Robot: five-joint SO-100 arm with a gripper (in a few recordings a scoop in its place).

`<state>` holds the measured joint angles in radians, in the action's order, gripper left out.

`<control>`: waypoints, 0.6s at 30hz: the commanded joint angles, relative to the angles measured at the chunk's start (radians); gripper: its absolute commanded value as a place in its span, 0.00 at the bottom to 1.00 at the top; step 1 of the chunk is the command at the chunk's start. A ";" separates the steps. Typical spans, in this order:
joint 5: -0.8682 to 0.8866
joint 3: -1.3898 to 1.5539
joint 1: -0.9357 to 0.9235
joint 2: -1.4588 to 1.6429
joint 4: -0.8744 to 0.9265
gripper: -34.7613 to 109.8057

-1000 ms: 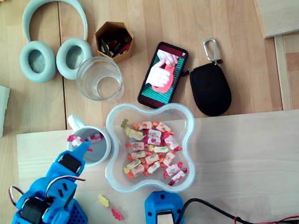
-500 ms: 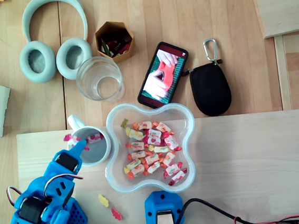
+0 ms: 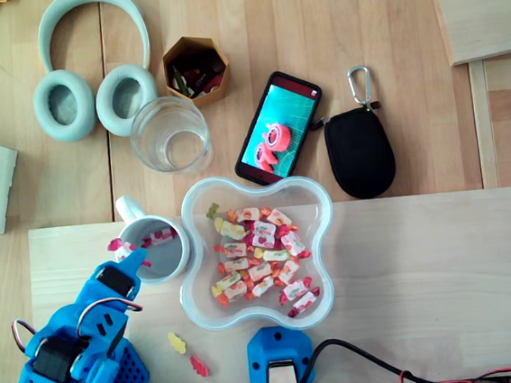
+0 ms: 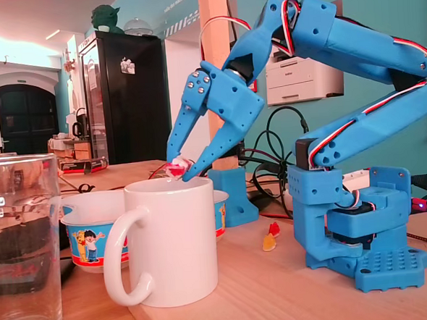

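My blue gripper (image 4: pixel 177 172) hangs just over the rim of a white mug (image 4: pixel 171 242), shut on a red-and-white wrapped candy (image 4: pixel 175 167). In the overhead view the gripper (image 3: pixel 134 252) reaches from the lower left to the mug (image 3: pixel 185 249), and the candy's wrapper ends stick out at the mug's left rim. Right of the mug lies a clear wavy bowl (image 3: pixel 317 207) holding several wrapped candies (image 3: pixel 258 256).
Two loose gummies (image 3: pixel 177 343) lie on the wooden board near my base. Behind the mug stands an empty glass (image 3: pixel 170 134), with headphones (image 3: pixel 90 72), a hexagonal box (image 3: pixel 195 69), a phone (image 3: pixel 278 128) and a black pouch (image 3: pixel 358 150) beyond. A blue mount (image 3: pixel 276 352) sits at the front edge.
The gripper with the candy has shifted slightly, a little back and down over the mug's left rim. Nothing else on the table has moved.
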<state>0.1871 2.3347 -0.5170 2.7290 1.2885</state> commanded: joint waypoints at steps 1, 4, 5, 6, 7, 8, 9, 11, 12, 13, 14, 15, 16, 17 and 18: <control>0.008 -0.021 -0.014 0.014 0.014 0.23; 0.008 -0.021 -0.014 0.014 0.014 0.26; 0.008 -0.021 -0.014 0.014 0.014 0.27; 0.008 -0.021 -0.014 0.014 0.014 0.28; 0.008 -0.021 -0.014 0.014 0.014 0.30; 0.008 -0.020 -0.014 0.014 0.014 0.31; 0.008 -0.018 -0.014 0.014 0.014 0.31; 0.008 -0.017 -0.014 0.014 0.014 0.33; 0.008 -0.015 -0.015 0.014 0.014 0.33; 0.008 -0.014 -0.015 0.014 0.014 0.33; 0.008 -0.012 -0.015 0.014 0.014 0.33; 0.008 -0.011 -0.015 0.014 0.014 0.33; 0.008 -0.009 -0.015 0.012 0.014 0.33; 0.008 -0.009 -0.015 0.012 0.014 0.33; 0.008 -0.009 -0.015 0.012 0.014 0.33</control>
<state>0.1871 2.3347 -0.5170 2.7290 1.2885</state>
